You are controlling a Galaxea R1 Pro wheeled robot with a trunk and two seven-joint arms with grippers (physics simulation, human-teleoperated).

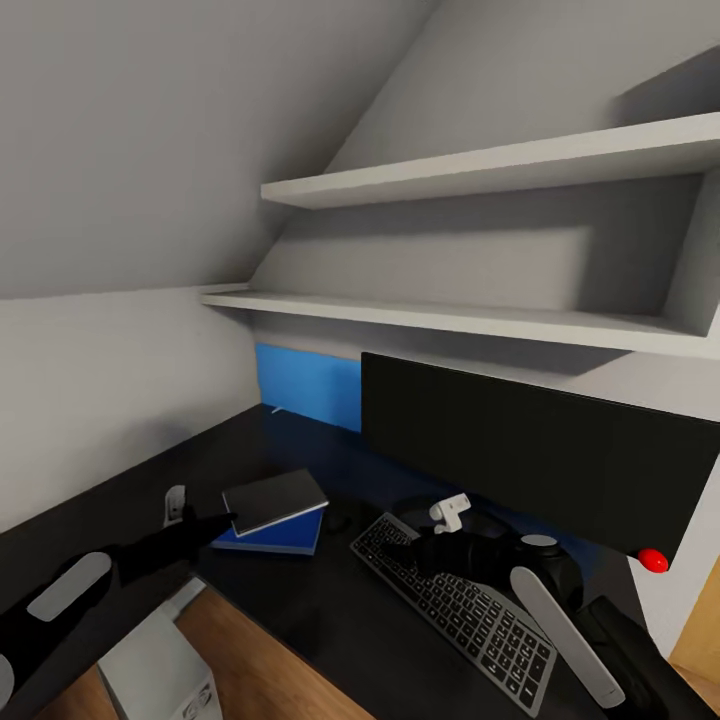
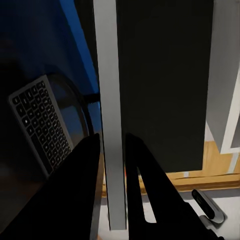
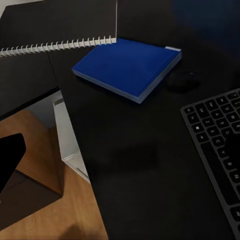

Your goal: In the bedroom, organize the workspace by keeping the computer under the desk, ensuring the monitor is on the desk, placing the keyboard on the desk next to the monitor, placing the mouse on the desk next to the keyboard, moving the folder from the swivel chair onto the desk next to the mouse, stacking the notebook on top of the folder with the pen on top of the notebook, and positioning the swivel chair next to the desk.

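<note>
The left gripper [image 1: 228, 520] grasps the notebook [image 1: 274, 500] by its edge, held tilted just above the folder [image 1: 285, 537] on the bench [image 1: 330, 620]. Risk: a thin-edge grip may let the notebook swing or slide off skewed. The mouse [image 1: 337, 521] and keyboard [image 1: 455, 600] lie close beyond. The right gripper is empty.
</note>
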